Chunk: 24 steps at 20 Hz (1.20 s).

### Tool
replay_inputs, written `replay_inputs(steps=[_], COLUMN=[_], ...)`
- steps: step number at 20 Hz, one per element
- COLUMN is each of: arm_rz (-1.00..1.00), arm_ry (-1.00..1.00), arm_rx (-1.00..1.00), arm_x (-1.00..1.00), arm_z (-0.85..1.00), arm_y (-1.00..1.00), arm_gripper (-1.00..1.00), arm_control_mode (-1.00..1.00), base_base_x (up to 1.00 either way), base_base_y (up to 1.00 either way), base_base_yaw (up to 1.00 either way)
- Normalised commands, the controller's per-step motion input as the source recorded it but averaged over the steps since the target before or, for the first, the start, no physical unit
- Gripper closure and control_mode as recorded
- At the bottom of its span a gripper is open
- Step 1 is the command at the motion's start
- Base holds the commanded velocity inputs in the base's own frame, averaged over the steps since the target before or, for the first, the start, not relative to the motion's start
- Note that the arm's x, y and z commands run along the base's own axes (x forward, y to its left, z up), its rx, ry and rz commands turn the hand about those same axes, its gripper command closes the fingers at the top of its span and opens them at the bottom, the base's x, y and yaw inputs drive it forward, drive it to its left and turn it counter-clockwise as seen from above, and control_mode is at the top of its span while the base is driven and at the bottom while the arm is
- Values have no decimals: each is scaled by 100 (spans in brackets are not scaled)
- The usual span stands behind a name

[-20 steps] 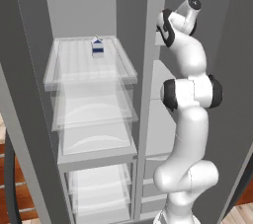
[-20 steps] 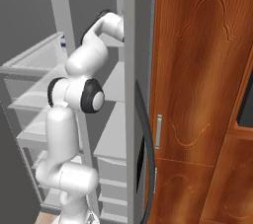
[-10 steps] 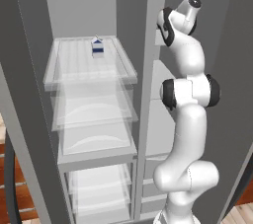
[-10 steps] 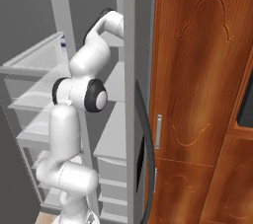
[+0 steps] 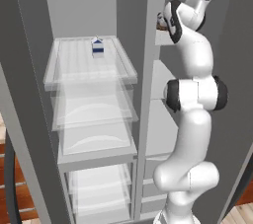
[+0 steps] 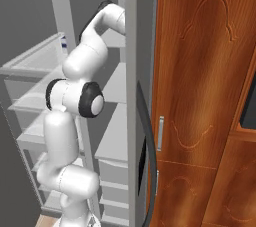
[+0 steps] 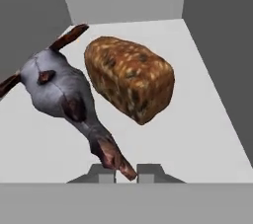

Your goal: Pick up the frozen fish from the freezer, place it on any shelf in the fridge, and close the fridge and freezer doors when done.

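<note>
Hand view, freezer shelf [image 7: 207, 119] holding fish [image 7: 64, 92] beside brown loaf [image 7: 129, 77], gripper [image 7: 126, 172] clamped on fish tail

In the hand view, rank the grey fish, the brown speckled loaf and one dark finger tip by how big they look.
1. Grey fish with reddish-brown fins, longest across the picture; it reaches nearer the camera, so its lead is unsure.
2. Brown speckled loaf, close behind.
3. Dark finger tip, clearly smallest.

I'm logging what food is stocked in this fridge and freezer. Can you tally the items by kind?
Fish: 1
Bread loaf: 1
Milk carton: 1
Total: 3
</note>
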Motion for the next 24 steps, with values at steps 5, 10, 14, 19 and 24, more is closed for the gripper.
replay_inputs(steps=[5, 10, 14, 19, 24], arm_rz=[2, 3, 0, 0, 0], arm_ry=[-22, -28, -17, -1, 19], arm_rx=[0, -1, -2, -10, -18], arm_x=[-100, -100, -100, -100, -100], arm_z=[0, -3, 0, 0, -12], arm_y=[9, 25, 36, 33, 12], arm_gripper=[100, 100, 100, 100, 100], arm_control_mode=[-100, -100, -100, -100, -100], base_base_x=[0, 0, 0, 0, 0], base_base_y=[0, 0, 0, 0, 0], base_base_yaw=[0, 0, 0, 0, 0])
